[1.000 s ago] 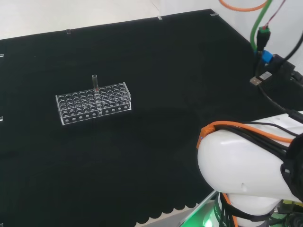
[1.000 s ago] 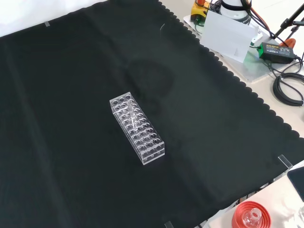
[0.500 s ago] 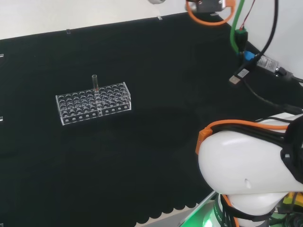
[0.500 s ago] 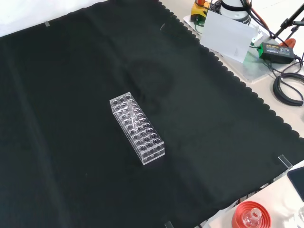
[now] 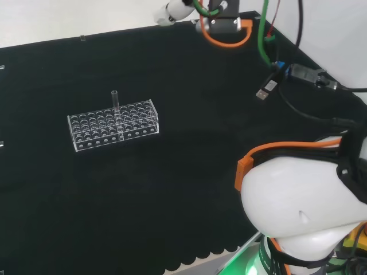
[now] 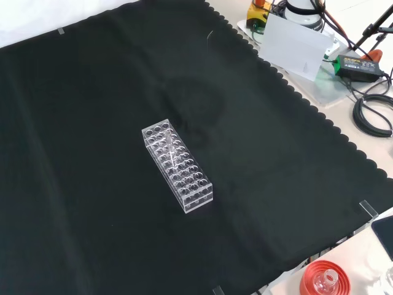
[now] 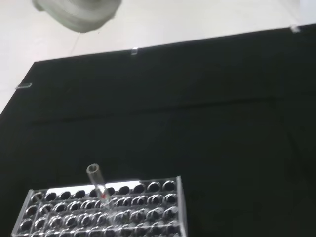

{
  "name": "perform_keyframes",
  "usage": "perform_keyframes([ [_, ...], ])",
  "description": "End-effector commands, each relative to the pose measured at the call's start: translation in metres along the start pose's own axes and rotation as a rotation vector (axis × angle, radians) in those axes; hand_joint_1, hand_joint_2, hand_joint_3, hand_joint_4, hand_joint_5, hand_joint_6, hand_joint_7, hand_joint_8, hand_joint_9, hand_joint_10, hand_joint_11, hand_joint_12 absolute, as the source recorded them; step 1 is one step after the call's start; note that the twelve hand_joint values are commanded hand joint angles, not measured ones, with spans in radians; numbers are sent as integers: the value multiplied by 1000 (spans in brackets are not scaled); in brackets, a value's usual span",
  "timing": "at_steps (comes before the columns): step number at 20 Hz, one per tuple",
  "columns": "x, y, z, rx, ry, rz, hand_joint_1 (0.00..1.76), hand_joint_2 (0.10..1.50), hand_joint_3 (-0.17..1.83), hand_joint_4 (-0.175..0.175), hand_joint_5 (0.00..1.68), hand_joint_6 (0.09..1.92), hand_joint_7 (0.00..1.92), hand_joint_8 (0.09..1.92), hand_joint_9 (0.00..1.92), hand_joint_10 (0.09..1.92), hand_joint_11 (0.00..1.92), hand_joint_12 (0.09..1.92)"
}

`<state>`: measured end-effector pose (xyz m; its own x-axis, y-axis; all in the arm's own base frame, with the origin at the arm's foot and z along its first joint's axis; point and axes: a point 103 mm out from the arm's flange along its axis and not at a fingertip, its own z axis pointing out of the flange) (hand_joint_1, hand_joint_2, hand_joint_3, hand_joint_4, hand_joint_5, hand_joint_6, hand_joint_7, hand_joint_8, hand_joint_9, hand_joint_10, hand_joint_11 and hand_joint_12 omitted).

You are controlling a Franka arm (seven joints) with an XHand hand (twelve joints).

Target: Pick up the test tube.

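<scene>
- Overhead, from the head view, I see the clear rack [image 5: 113, 125] lying on the black cloth [image 5: 189, 172] towards the left, its long side running left to right. The test tube [image 5: 115, 102] stands upright in a hole of the rack's far row, near the middle, with its open mouth well above the rack. At the top edge a small white part of the hand [image 5: 175, 10] comes in beside an orange cable loop [image 5: 226, 35], well apart from the rack; I cannot tell from it how the fingers are set. The arm's big white link [image 5: 298, 209] sits at lower right.
- Next, the front view gives me the rack [image 6: 177, 164] from above, running diagonally from upper left to lower right near the middle of the cloth [image 6: 92, 123]. The tube [image 6: 173, 158] is only a faint pale streak among the holes, so its height is lost, which the head view gives plainly. At the bottom right edge, off the cloth, I see a red ribbed stand [image 6: 324, 278] with a piece of clear glass on it.
- Last, the wrist view shows the rack [image 7: 106, 211] close, with the tube [image 7: 97, 181] rising from its far row and a small red mark low on it. A blurred white part of the hand [image 7: 77, 12] shows too, and again I cannot tell the fingers' state.
</scene>
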<state>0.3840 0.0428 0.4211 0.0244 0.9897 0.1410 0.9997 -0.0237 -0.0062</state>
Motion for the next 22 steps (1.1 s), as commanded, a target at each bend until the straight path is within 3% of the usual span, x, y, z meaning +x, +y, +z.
perform_keyframes([
  [1,28,22,40,40,47,-58,855,782,410,-68,407,135,511,805,403,902,16,1589],
  [8,46,40,67,75,55,-95,880,757,463,-74,416,197,541,802,431,889,44,1582],
  [15,64,52,100,129,54,-134,907,724,533,-80,345,471,581,798,457,884,59,1581],
  [22,77,69,127,163,69,-153,920,716,553,-84,334,580,592,803,472,885,60,1582],
])
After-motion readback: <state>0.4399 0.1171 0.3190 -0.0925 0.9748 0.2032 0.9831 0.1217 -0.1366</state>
